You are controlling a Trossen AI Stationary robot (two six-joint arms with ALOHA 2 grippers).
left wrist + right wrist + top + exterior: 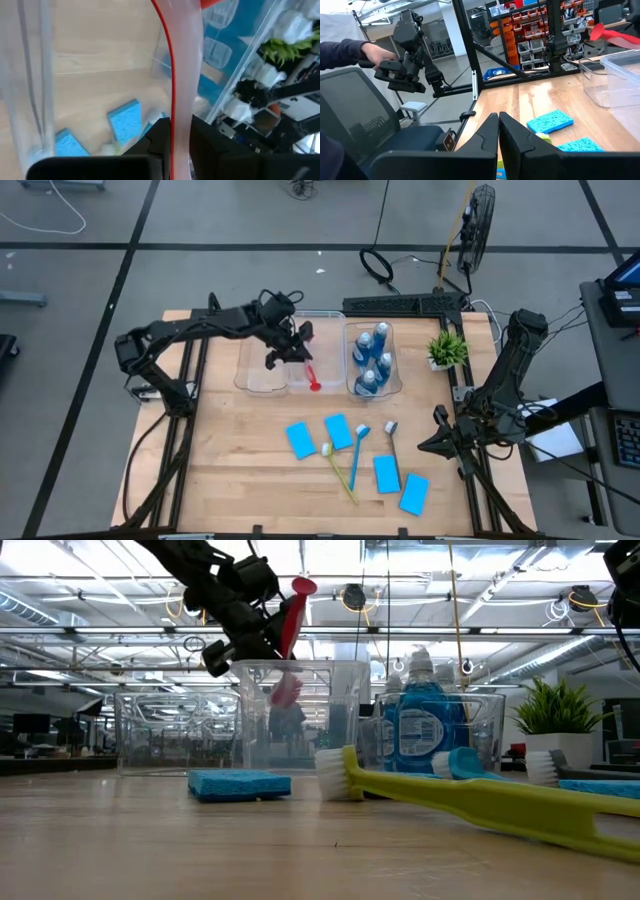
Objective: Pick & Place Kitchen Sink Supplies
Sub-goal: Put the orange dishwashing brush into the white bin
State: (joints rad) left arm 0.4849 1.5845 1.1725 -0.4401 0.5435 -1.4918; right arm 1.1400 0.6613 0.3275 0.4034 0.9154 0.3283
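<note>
High view: the red brush (311, 372) is held by its thin handle in the left gripper (290, 350) fingers, over the middle clear bin (325, 318). Light, stiff and slippery, it is best pinched mid-handle. The right gripper (437, 444), fingers shut, is parked at the surface edge.
</note>
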